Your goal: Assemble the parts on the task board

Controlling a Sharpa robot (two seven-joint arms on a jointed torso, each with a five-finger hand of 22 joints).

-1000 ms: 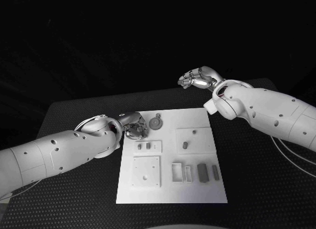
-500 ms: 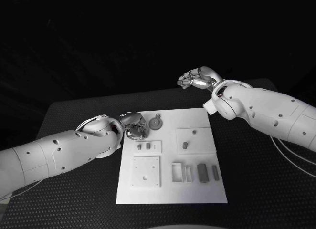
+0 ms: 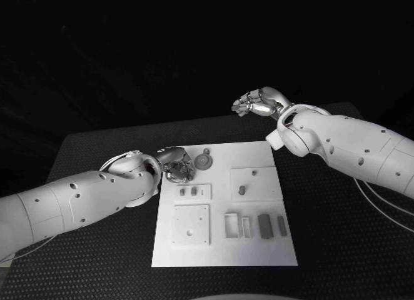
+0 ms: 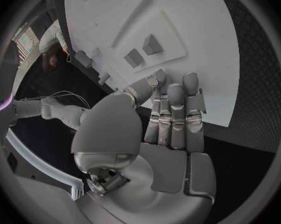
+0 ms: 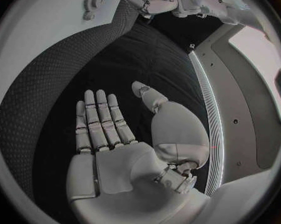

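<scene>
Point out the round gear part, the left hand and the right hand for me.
Round gear part (image 3: pixel 203 162), head view, on its flat face.
Left hand (image 3: pixel 176 164), head view, on the silver middle at the task board's far left corner.
Right hand (image 5: pixel 125 149), right wrist view, on the open palm.

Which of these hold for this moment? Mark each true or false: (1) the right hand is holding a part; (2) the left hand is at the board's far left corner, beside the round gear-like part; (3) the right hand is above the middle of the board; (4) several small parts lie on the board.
1. False. The right hand is open, palm bare and fingers apart.
2. True. The left hand sits at the far left corner of the task board, beside the round part.
3. False. The right hand is raised beyond the board's far right corner, off the board.
4. True. Small parts such as the dark block lie on the board.
</scene>
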